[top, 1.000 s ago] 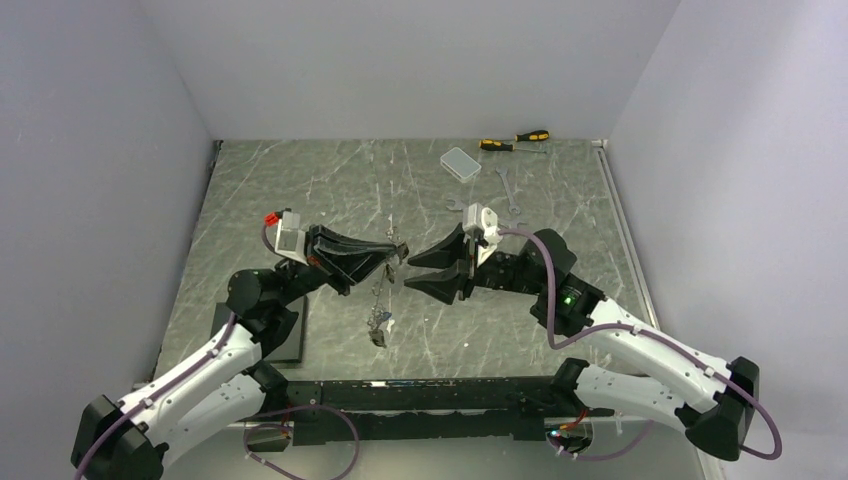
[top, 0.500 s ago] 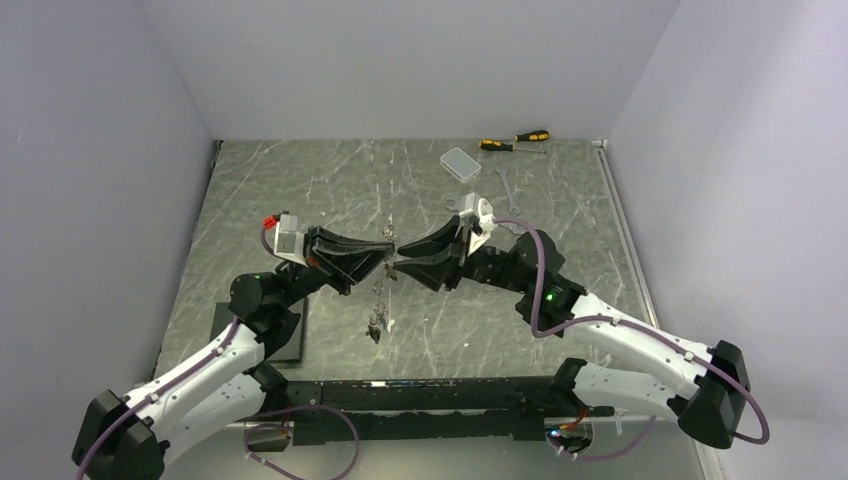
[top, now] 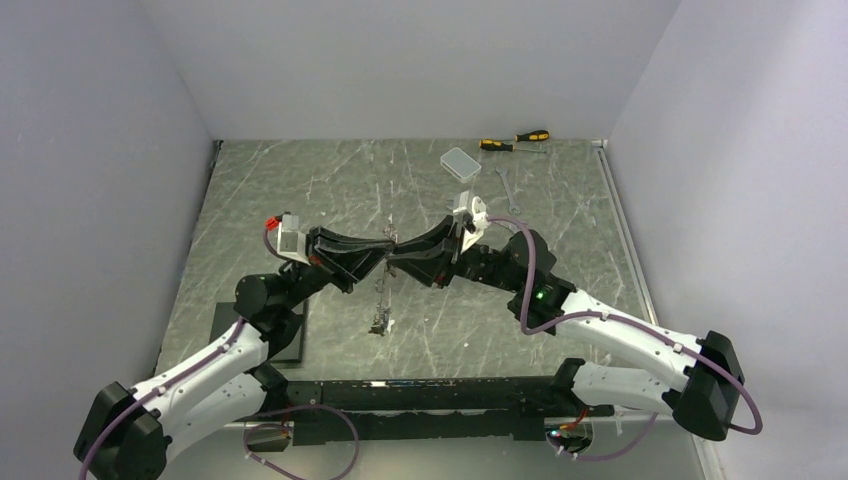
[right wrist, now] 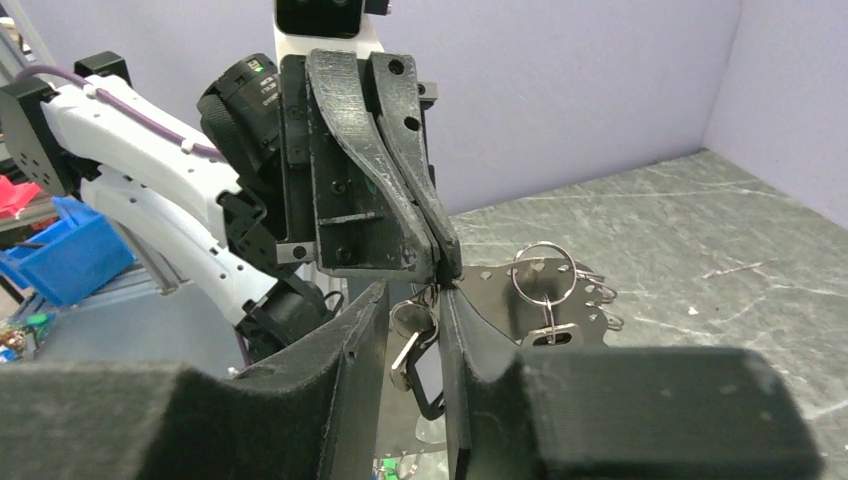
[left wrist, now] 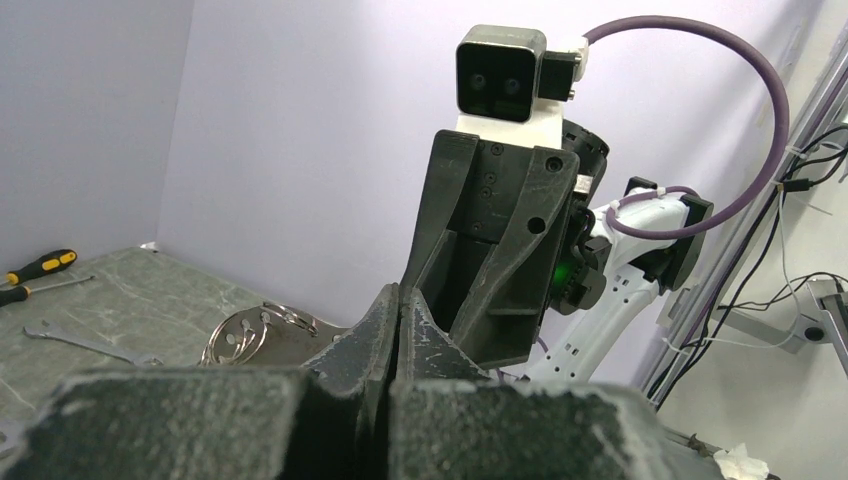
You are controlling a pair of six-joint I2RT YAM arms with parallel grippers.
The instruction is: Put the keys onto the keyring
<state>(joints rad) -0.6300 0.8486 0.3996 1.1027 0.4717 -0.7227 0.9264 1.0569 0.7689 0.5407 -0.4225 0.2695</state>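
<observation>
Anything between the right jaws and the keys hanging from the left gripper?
Nothing visible. The keys hang from the shut left gripper, right in the gap of the open right gripper, with one of its jaws on either side.

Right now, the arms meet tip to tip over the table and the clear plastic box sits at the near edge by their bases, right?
Not quite. The clear plastic box sits at the far end, close to the screwdrivers, not at the near edge by the bases. The top external view shows it. The rest is right.
</observation>
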